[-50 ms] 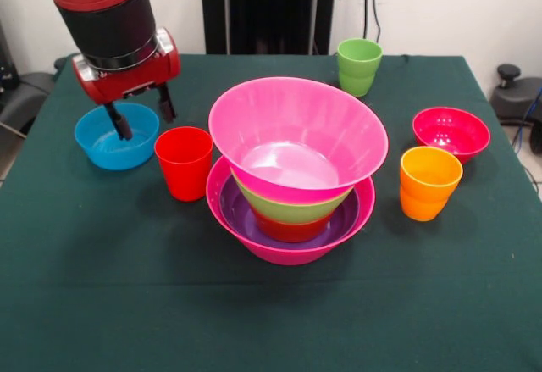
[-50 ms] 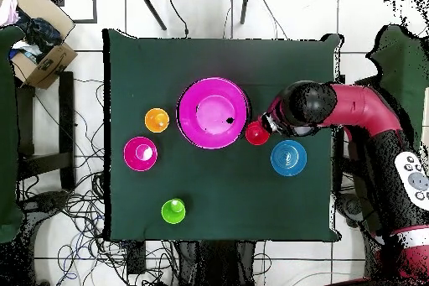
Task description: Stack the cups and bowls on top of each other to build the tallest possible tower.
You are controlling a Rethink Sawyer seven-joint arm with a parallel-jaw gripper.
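Hovering with fingers parted, your gripper [image 1: 141,113] hangs between the small glossy blue plastic bowl [image 1: 116,136] and the red plastic cup [image 1: 184,162], beside the tower [image 1: 292,173].

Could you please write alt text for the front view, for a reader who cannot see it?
The gripper hangs open near a blue bowl beside a red cup, left of a tower of nested bowls topped by a tilted pink bowl. A green cup, crimson bowl and orange cup stand apart.
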